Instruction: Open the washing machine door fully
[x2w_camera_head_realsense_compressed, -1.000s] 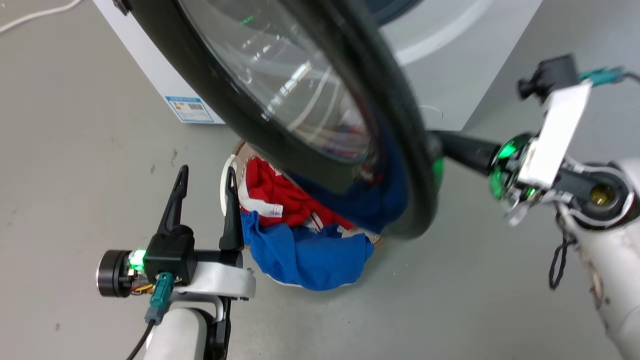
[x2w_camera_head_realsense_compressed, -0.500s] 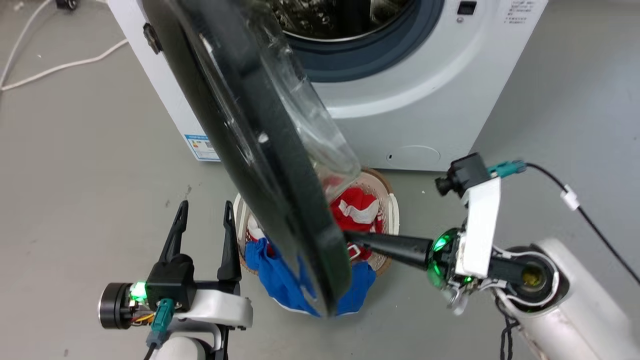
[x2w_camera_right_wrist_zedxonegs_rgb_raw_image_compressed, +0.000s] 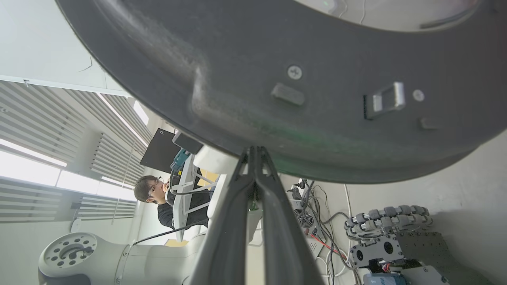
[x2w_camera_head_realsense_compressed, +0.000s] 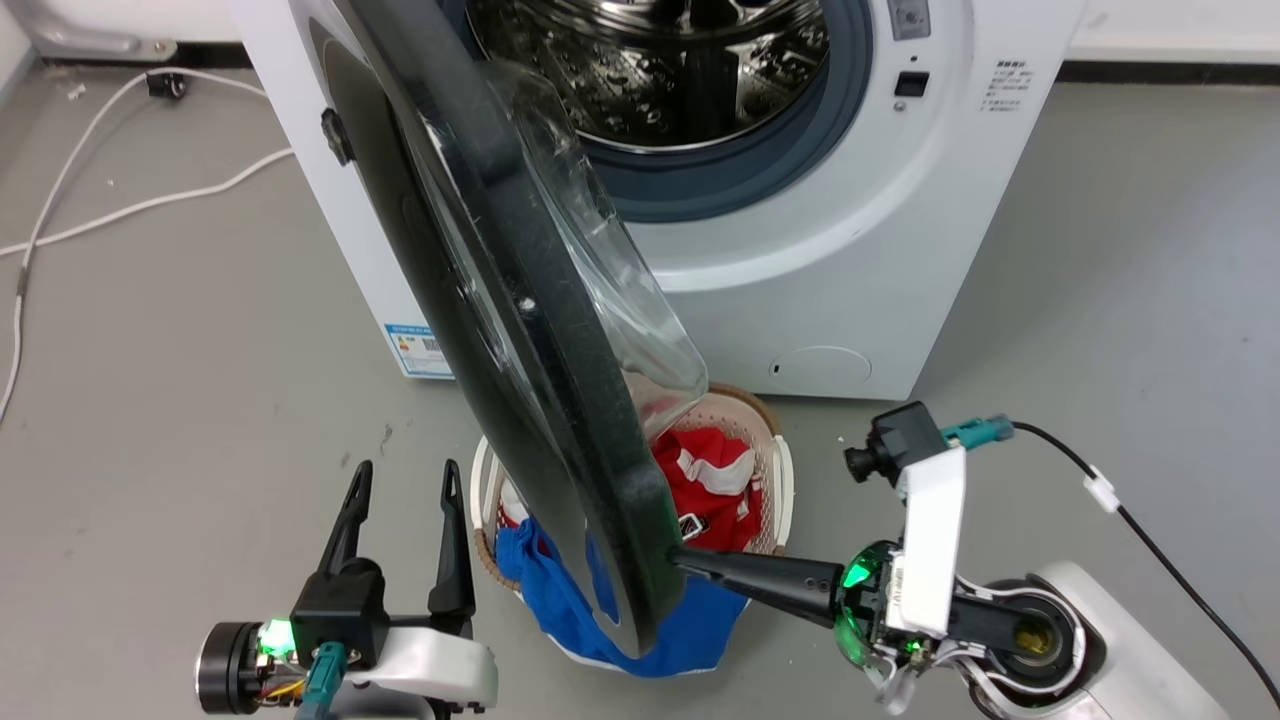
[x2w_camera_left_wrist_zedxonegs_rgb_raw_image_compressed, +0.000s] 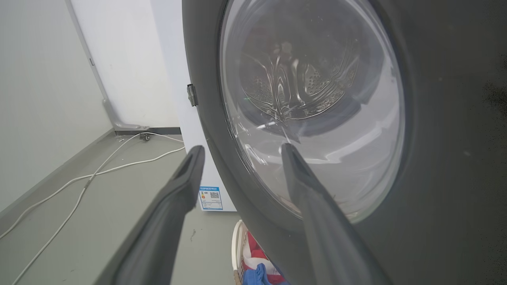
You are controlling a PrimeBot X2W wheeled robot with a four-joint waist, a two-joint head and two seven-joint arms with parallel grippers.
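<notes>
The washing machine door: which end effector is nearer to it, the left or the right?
Right. The right end effector, shut, has its tips at the lower rim of the washing machine door. The left end effector, open, stands apart, beside the door's outer face.

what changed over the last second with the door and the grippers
The head camera drew back, so part of the shift is only apparent. Measured against the laundry basket, the washing machine door swung toward the robot's left, wider open, with the shut right gripper following at its lower rim. The left gripper stayed open, apart from the door, holding nothing.
</notes>
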